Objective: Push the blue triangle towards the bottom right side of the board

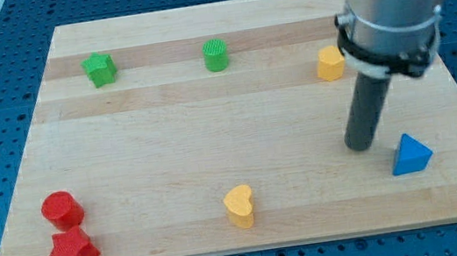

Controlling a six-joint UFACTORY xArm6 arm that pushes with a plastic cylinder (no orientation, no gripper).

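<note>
The blue triangle lies near the bottom right of the wooden board. My tip rests on the board just to the left of the triangle and slightly above it, with a small gap between them. The arm's white and grey body hides the board's top right corner, so the blue cube seen earlier does not show.
A yellow block sits beside the arm body at upper right. A yellow heart lies at bottom centre. A green star and green cylinder are at the top. A red cylinder and red star sit at bottom left.
</note>
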